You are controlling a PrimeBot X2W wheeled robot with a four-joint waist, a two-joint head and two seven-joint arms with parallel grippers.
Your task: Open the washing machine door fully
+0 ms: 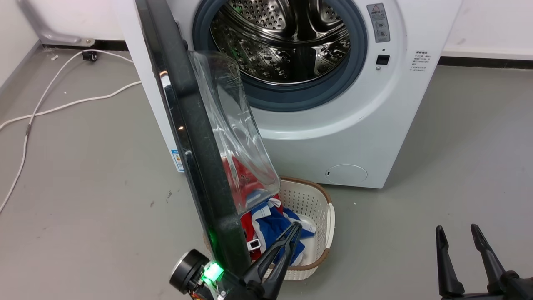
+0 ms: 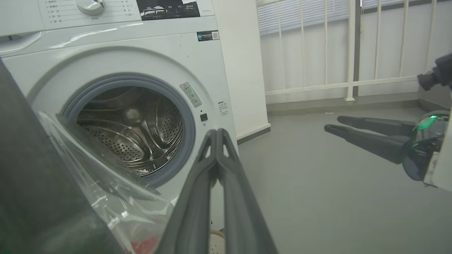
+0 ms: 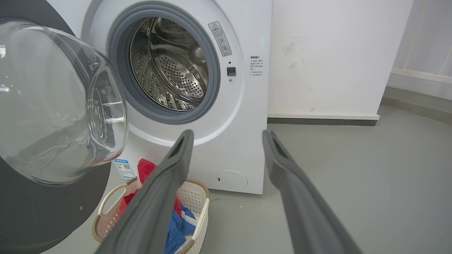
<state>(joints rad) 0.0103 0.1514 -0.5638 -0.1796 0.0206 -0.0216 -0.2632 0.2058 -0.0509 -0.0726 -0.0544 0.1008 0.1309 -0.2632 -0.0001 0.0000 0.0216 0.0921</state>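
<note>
The white washing machine stands ahead with its steel drum exposed. Its door, a black disc with a clear glass bowl, is swung out about at right angles, edge-on in the head view. The door fills the left of the right wrist view and appears as a dark edge in the left wrist view. My left gripper is shut with nothing in it, just right of the door's inner face by its lower edge. My right gripper stands open at the lower right, away from the machine.
A white perforated basket with red and blue clothes sits on the floor under the open door. A white cable trails over the grey floor at the left. A small round filter cover marks the machine's lower front.
</note>
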